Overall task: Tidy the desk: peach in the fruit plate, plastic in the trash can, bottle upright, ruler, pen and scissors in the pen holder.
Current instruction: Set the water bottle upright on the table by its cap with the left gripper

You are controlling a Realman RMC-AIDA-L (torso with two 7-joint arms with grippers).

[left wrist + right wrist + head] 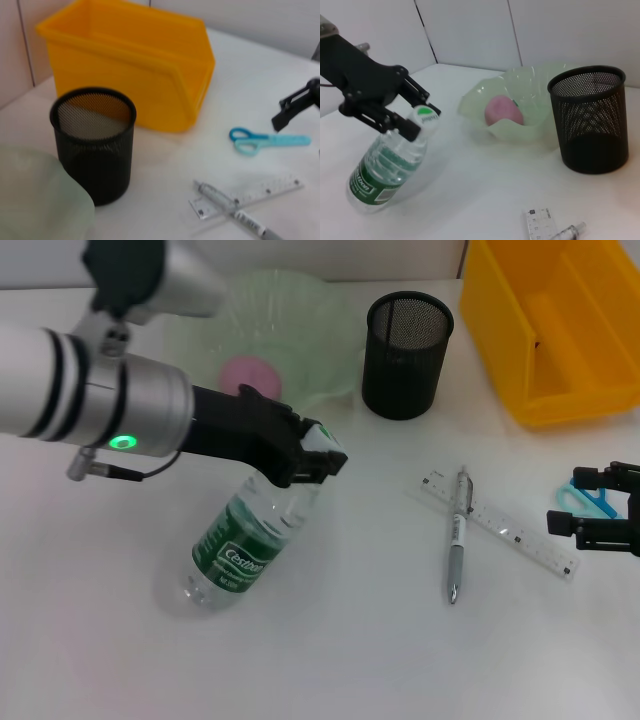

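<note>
Left gripper (318,455) clamped on the neck of the bottle (243,540), just under the cap, bottle tilted with its base on the white table (330,650). Right gripper (600,515) low at the right edge, fingers spread, holding nothing, above the blue scissors (260,141). Pen (457,535) lying across the clear ruler (500,523) mid-table. Peach (503,111) already sitting in the pale green fruit plate (530,82), black mesh pen holder (406,355) beside it, yellow bin (560,325) behind. Plain white walls behind.
</note>
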